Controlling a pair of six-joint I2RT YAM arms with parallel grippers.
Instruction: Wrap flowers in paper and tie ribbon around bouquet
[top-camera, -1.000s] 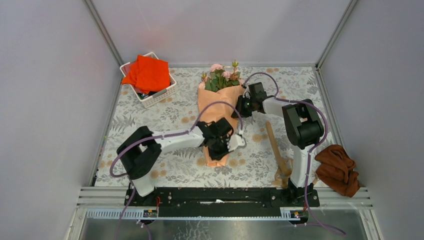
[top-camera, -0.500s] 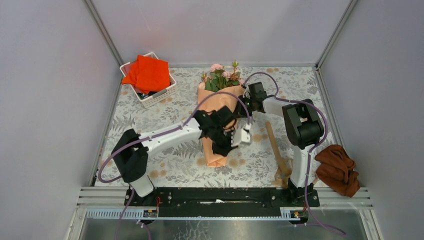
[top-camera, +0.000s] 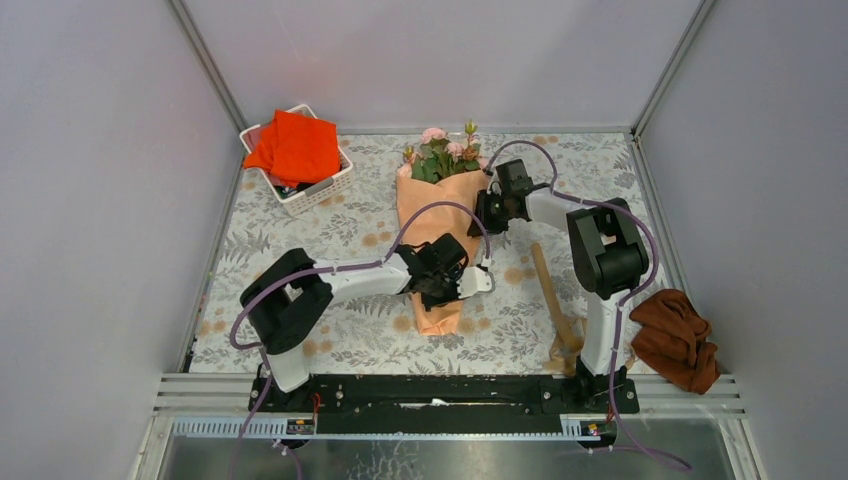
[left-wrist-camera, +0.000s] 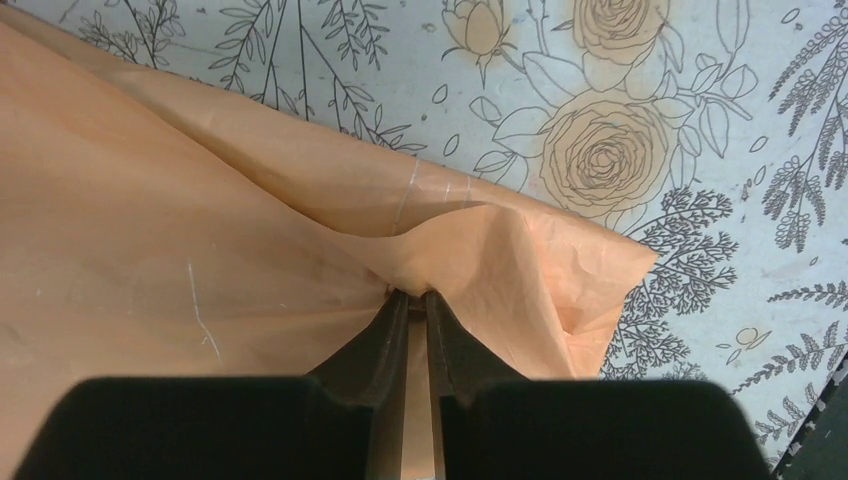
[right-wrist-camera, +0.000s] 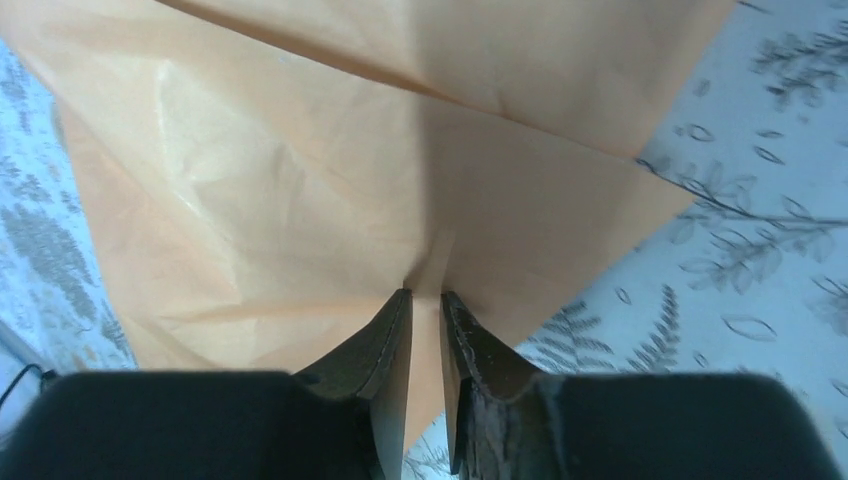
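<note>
On the flower-printed tablecloth (top-camera: 330, 240) the bouquet (top-camera: 437, 205) lies mid-table, roses toward the back wall, the left gripper (left-wrist-camera: 417, 297) pinching its paper (left-wrist-camera: 200, 250) near the tip and the right gripper (right-wrist-camera: 425, 297) pinching its upper right edge, the ribbon (top-camera: 552, 295) apart to its right, a basket (top-camera: 318, 193) holding an orange-red cloth (top-camera: 295, 145) back left, a rust-brown cloth (top-camera: 678, 338) far right.

The bouquet (top-camera: 437, 205) lies between the basket (top-camera: 322, 192), back left, and the ribbon (top-camera: 548, 285), right.

Top looks down; both wrists closely share paper (left-wrist-camera: 180, 230).
</note>
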